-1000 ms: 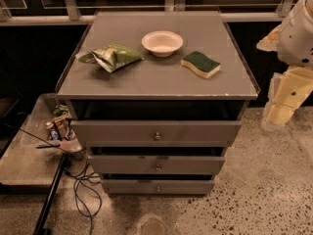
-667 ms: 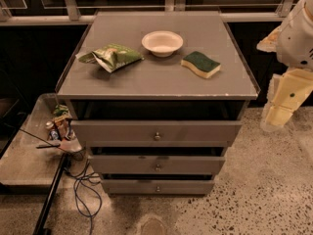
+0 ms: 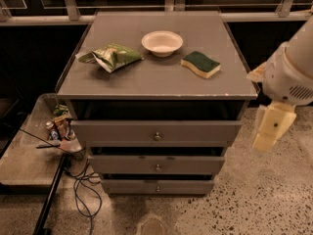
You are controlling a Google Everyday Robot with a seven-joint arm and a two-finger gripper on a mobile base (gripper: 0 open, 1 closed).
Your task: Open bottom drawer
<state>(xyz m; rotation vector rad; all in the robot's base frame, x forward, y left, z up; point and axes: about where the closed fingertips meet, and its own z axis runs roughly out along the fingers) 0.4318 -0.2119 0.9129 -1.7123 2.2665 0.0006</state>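
Note:
The bottom drawer (image 3: 157, 186) is the narrowest, shallowest grey front at the foot of the grey cabinet (image 3: 156, 82). It has a small round metal knob (image 3: 157, 188) at its centre and a dark gap above it. The mid-sized drawer (image 3: 157, 164) and the widest drawer (image 3: 156, 131) sit above it. My white arm comes in from the right edge. Its cream end piece, the gripper (image 3: 271, 127), hangs to the right of the cabinet at a height above the cabinet top. It is well apart from the bottom drawer and touches nothing.
On the cabinet top lie a green chip bag (image 3: 111, 57), a white bowl (image 3: 162, 42) and a green-and-yellow sponge (image 3: 201, 64). A low shelf with small cans (image 3: 58, 126) stands to the left. Cables (image 3: 83, 190) trail on the speckled floor. A pale railing runs behind.
My arm's cream end piece has moved down and a little left, closer to the cabinet's right side. The drawers and the things on top have not moved.

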